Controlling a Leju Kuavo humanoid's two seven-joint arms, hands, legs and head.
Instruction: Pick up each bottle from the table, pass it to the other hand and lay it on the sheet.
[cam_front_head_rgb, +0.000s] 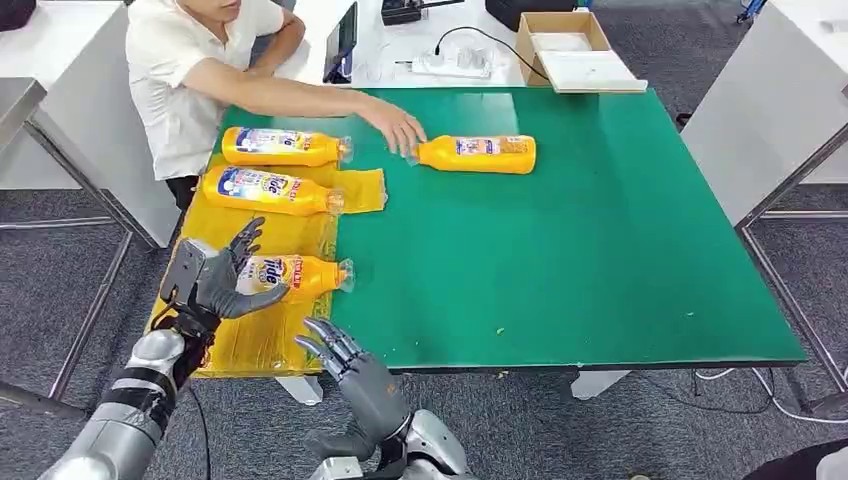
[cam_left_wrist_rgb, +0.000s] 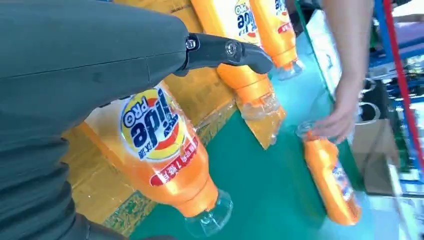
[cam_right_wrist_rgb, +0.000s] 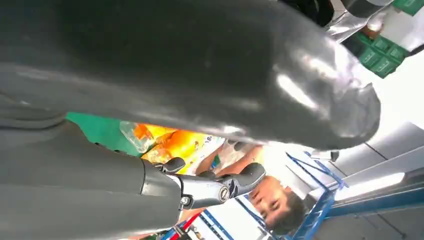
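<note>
Three bottles lie on the yellow sheet (cam_front_head_rgb: 255, 340); a fourth lies on the green table (cam_front_head_rgb: 560, 250).

Upper centre: a person's hand (cam_front_head_rgb: 398, 128) touches the cap end of the fourth bottle (cam_front_head_rgb: 480, 154). At left, the far bottle (cam_front_head_rgb: 285, 147), middle bottle (cam_front_head_rgb: 270, 190) and near bottle (cam_front_head_rgb: 300, 276) lie flat on the sheet, caps pointing right; labels read "Tide", with "PRO" legible in the left wrist view. The left hand (cam_front_head_rgb: 225, 275) hangs over the near bottle, fingers spread, holding nothing. The right hand (cam_front_head_rgb: 350, 365), lower centre, is likewise spread and empty. A cardboard box (cam_front_head_rgb: 570, 50) sits at upper right.
</note>
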